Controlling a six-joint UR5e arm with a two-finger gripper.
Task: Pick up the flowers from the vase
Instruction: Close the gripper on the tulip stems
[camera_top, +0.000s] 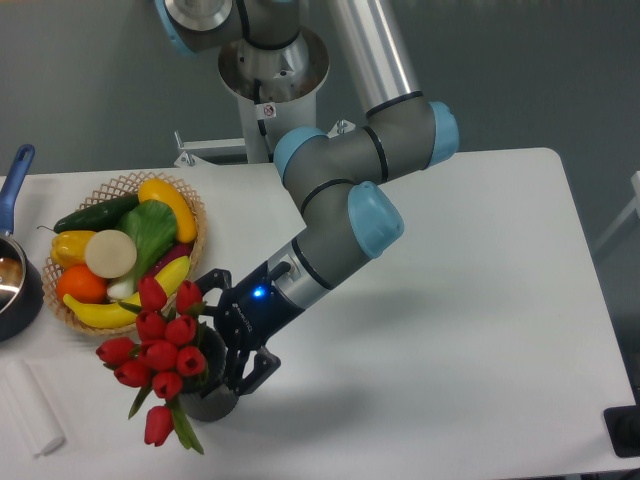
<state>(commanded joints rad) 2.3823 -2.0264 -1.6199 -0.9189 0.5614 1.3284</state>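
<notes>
Red flowers (160, 350) hide most of the vase (212, 400); spread fingers (250, 372) flank it, grasping nothing.

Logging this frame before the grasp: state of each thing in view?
flowers: in the vase, not lifted
vase: upright on the table
gripper: open, fingers either side of the stems
wicker basket: full of fruit and vegetables
pot: at left edge, partly out of frame

— What sat on the desk (480, 300)?
— A wicker basket (195, 228) of fruit and vegetables at the left, a dark pot (14, 285) with a blue handle at the edge, and a white roll (30, 408) lying in front.
</notes>
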